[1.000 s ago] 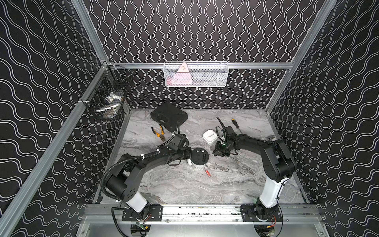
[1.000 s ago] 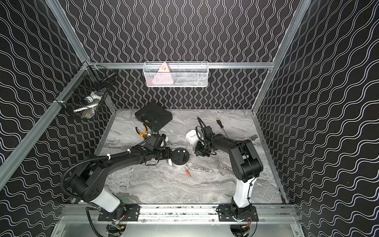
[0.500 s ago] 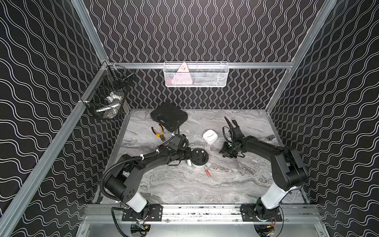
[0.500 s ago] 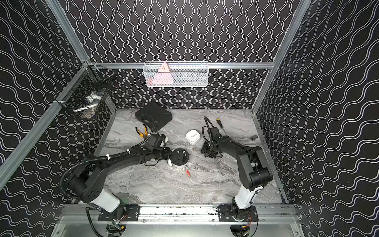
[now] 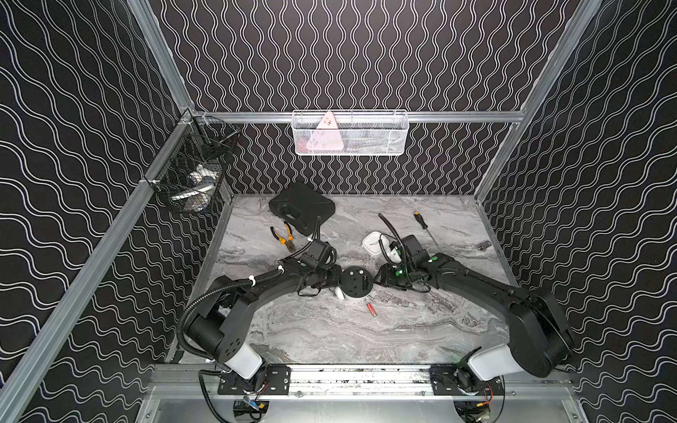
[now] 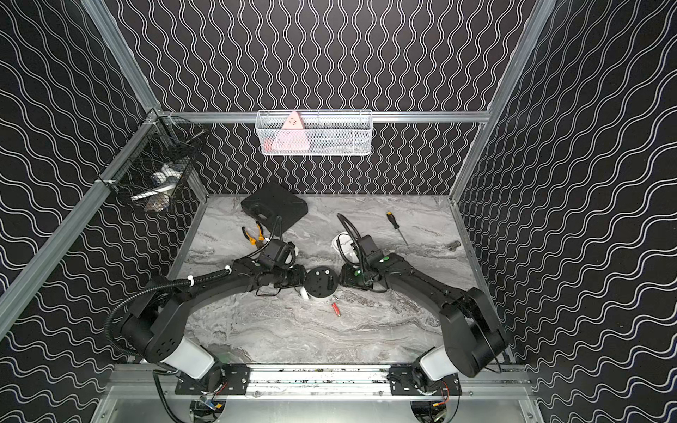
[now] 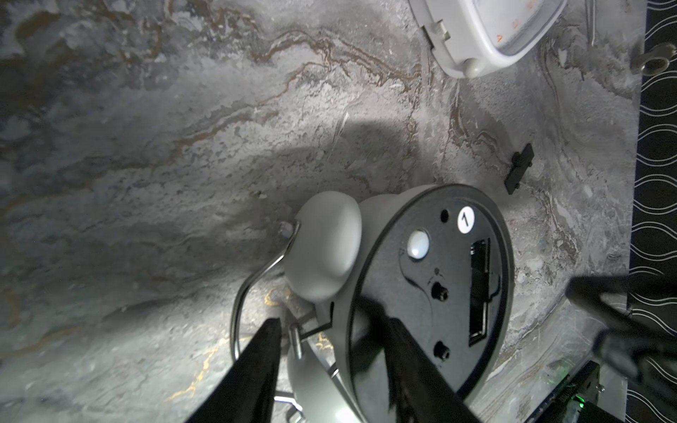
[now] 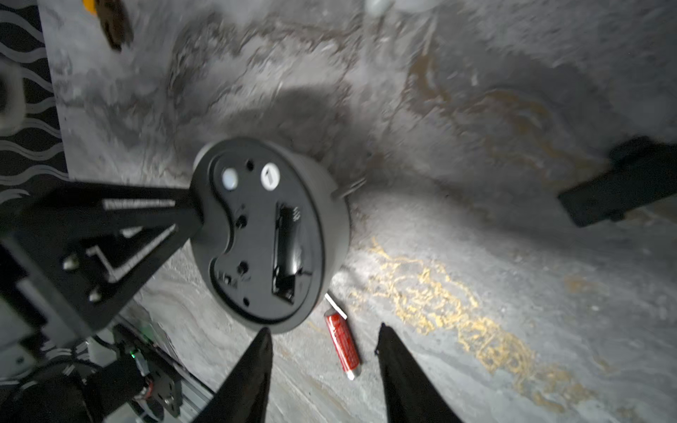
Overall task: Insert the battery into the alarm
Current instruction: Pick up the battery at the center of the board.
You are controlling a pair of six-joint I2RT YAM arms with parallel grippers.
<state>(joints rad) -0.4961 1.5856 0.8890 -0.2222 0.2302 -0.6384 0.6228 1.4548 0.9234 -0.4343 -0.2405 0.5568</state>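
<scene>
The round grey alarm (image 5: 358, 284) (image 6: 321, 284) lies face down, its black back up and its battery slot (image 7: 480, 289) (image 8: 289, 249) uncovered. The red battery (image 5: 371, 308) (image 6: 336, 309) (image 8: 342, 340) rests on the table just in front of it. My left gripper (image 5: 339, 282) (image 7: 322, 313) is open, its jaws straddling the alarm's left rim, with a gap showing beside one finger. My right gripper (image 5: 381, 282) (image 8: 323, 329) hovers open at the alarm's right side and holds nothing. In the right wrist view the battery shows between its fingertips.
A small black cover piece (image 7: 518, 168) lies to the right of the alarm, near a white square clock (image 5: 373, 243). Farther back are a black case (image 5: 302, 208), orange pliers (image 5: 284, 236), a screwdriver (image 5: 425, 227) and a small metal part (image 5: 484, 245). Wire baskets (image 5: 350, 133) (image 5: 194, 175) hang on the walls.
My right gripper has opened and risen at the alarm's right side. My left gripper's jaws have spread wider at the alarm's rim.
</scene>
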